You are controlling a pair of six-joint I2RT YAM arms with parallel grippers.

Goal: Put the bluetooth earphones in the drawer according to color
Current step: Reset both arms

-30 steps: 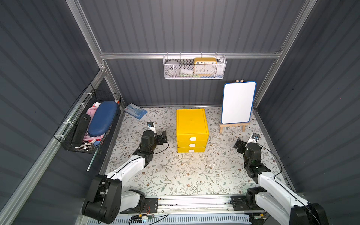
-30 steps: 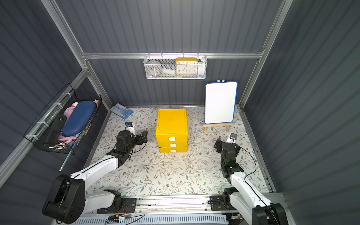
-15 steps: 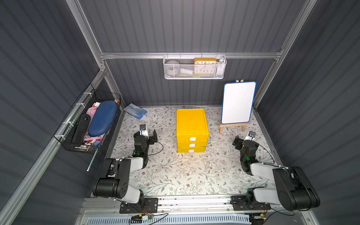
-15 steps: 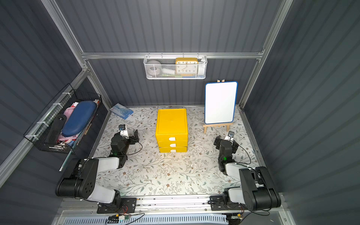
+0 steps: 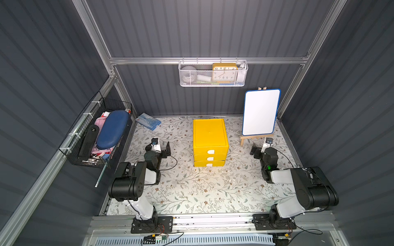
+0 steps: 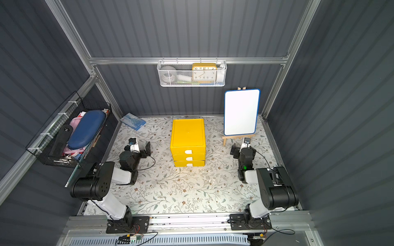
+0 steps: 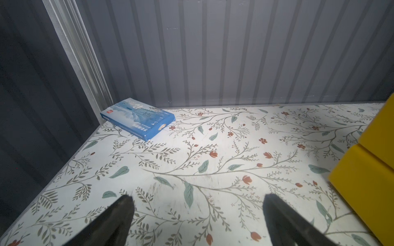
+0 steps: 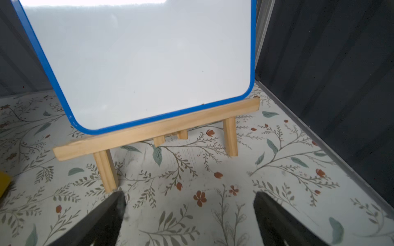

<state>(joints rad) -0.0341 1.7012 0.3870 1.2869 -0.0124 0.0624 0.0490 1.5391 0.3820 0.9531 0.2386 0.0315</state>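
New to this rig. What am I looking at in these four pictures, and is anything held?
Two robot arms, each ending in a two-finger gripper, stand at the near edge of a floral table. Both top views look down from overhead; each wrist view looks out past its own arm's fingers. The left gripper faces a blue box; the right gripper faces a whiteboard on a wooden easel. Both are open and empty. Between them stands a yellow drawer unit, all three drawers shut. No earphones are in view.
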